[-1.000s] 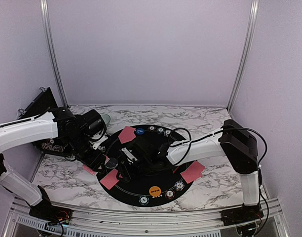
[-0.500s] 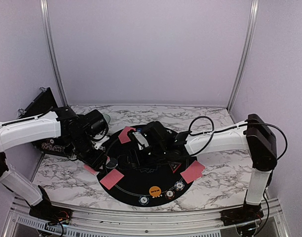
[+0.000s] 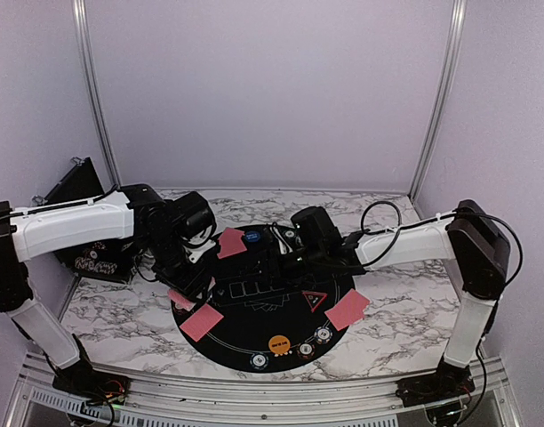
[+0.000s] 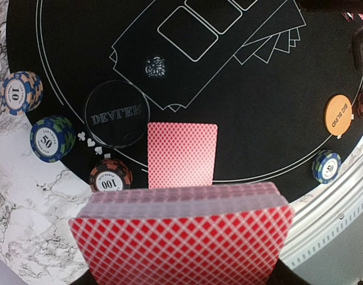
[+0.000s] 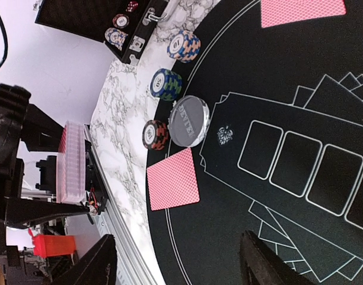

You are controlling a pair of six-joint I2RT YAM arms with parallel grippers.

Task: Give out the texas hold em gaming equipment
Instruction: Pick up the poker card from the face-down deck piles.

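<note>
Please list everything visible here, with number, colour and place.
table: one, marbled white-grey.
mat: one, black, round, mid-table.
case: one, black, table's left side.
loose cards: five, red-backed, face down at mat's rim.
card deck: one, red-backed, in left end effector.
chip stacks: at least six, striped, along mat's rim.
dealer disc: one, clear, beside left chips.
big blind disc: one, orange, mat's near edge.
blue disc: one, mat's far side.
triangle marker: one, red, right of mat's centre.
left end effector: shut on card deck.
right end effector: open, over mat.
</note>
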